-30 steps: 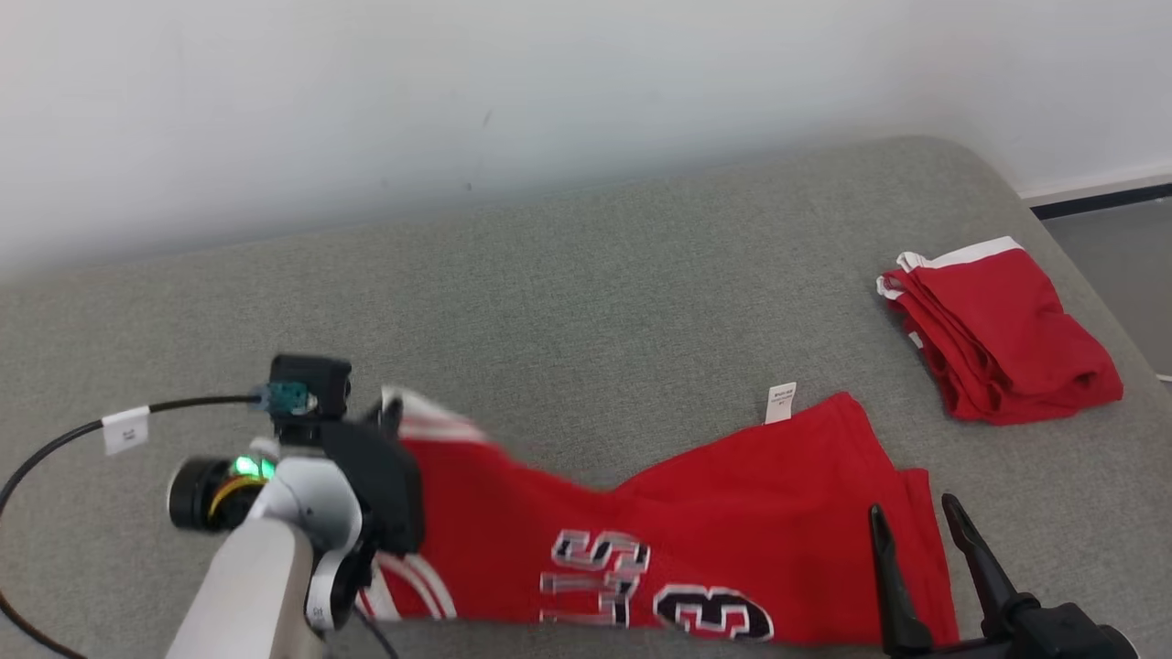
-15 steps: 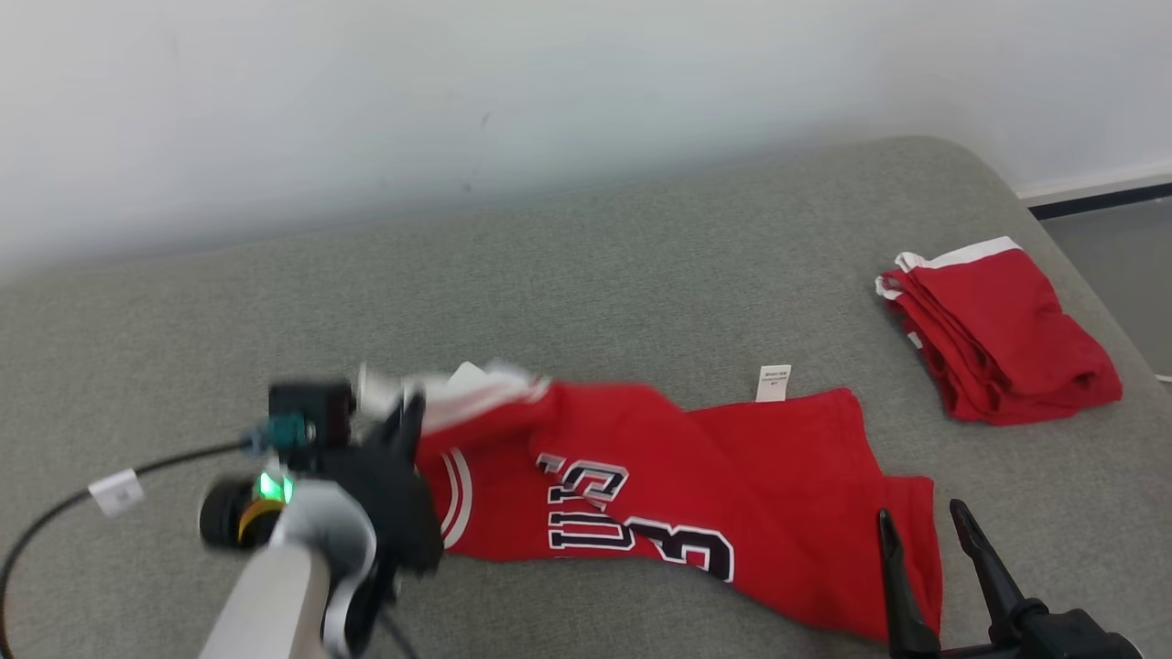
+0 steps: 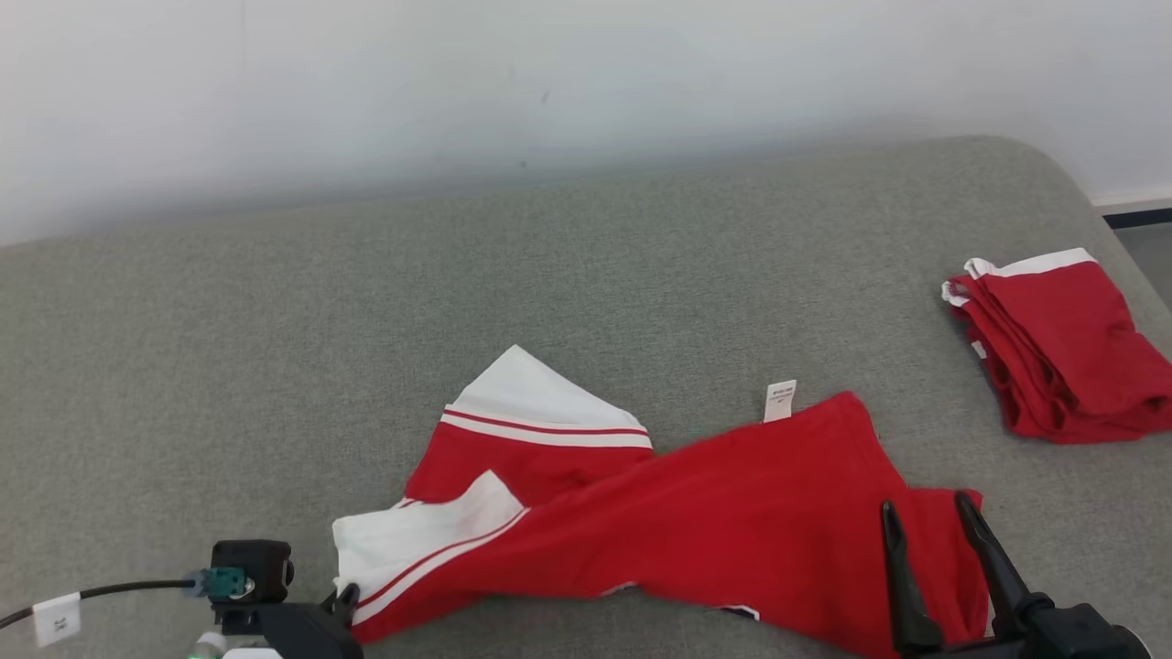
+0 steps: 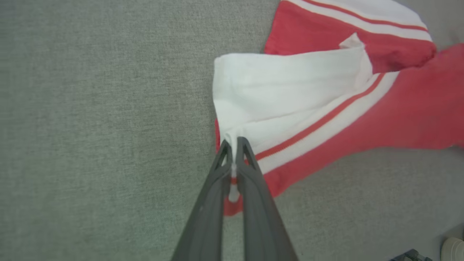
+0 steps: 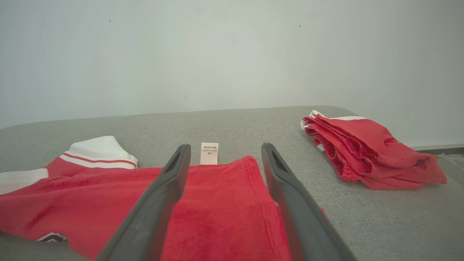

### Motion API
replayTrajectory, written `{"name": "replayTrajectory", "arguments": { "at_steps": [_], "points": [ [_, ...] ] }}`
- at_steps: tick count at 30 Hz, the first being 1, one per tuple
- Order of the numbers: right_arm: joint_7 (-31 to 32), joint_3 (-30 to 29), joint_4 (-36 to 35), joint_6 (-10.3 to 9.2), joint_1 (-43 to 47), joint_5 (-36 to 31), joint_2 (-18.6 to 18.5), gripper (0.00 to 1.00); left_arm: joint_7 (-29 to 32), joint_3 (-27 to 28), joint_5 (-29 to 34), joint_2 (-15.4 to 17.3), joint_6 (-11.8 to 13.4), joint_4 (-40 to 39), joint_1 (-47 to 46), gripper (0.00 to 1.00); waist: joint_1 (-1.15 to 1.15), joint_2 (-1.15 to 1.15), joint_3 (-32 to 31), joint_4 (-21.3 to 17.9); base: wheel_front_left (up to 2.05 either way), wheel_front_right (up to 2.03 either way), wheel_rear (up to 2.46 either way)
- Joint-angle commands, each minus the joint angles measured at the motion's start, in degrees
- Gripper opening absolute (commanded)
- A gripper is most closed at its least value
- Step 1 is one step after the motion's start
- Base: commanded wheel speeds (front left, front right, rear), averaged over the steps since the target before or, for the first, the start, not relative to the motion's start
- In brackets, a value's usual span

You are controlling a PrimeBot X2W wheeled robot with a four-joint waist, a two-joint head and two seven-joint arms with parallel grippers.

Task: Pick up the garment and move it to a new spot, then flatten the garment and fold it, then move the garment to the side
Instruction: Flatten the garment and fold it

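Note:
The garment (image 3: 732, 513) is a red jersey with white, red-striped sleeves, lying crumpled on the grey padded surface (image 3: 458, 275). Its plain red side faces up and a white label (image 3: 780, 401) sticks out at its far edge. My left gripper (image 3: 341, 599) sits at the lower left. The left wrist view shows the left gripper (image 4: 233, 142) shut on the edge of a white sleeve (image 4: 290, 90). My right gripper (image 3: 925, 505) stands open over the garment's right end. In the right wrist view the right gripper (image 5: 225, 146) has nothing between its fingers, with the garment (image 5: 217, 203) below them.
A second red garment (image 3: 1062, 348) lies folded at the surface's right side, also seen as a folded pile (image 5: 366, 152) in the right wrist view. A pale wall runs behind. The surface's rounded right edge drops to the floor (image 3: 1149, 247). A black cable (image 3: 110, 590) trails from my left wrist.
The head camera has shifted. My left gripper has pulled the sleeve down toward the near edge. The garment has turned over, so its lettering no longer faces up. The right gripper has stayed put.

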Motion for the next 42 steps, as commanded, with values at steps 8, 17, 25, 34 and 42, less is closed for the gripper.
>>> {"name": "replayTrajectory", "arguments": {
  "at_steps": [8, 17, 25, 34, 42],
  "points": [
    [-0.1, 0.1, 0.1, -0.14, -1.1, 0.0, 0.1, 1.00, -0.1, -0.3, 1.9, 1.1, 2.1, -1.1, 3.4, 0.00, 0.00, 0.00, 1.5, 0.1, 0.00, 0.00, 0.00],
    [-0.3, -0.5, 0.3, -0.14, -1.2, 0.2, 0.3, 1.00, -10.4, 3.3, 2.2, -1.2, 5.9, -2.0, 5.7, 1.00, 0.00, 0.00, 1.4, -0.9, 0.00, 0.00, 0.00],
    [-0.4, -2.0, 0.2, -0.14, -0.4, 0.0, 0.4, 1.00, -24.2, 7.3, 1.5, -4.1, 7.9, -3.3, 8.8, 1.00, 0.00, 0.00, -0.3, 0.1, 0.00, 0.00, 0.00],
    [-0.5, -3.4, 1.1, -0.14, 0.2, 0.4, 0.0, 1.00, -41.6, 9.4, 1.6, -6.9, 3.5, 0.6, 11.5, 1.00, 0.00, 0.00, -4.3, 2.5, 0.00, 0.00, 0.00],
    [-0.5, -4.6, 3.3, -0.15, 0.2, 1.2, -0.4, 1.00, -42.3, 13.5, 6.7, -9.3, -0.9, -1.5, 13.0, 1.00, 0.00, 0.00, -6.8, 3.7, 0.00, 0.00, 0.00]
  ]
}}
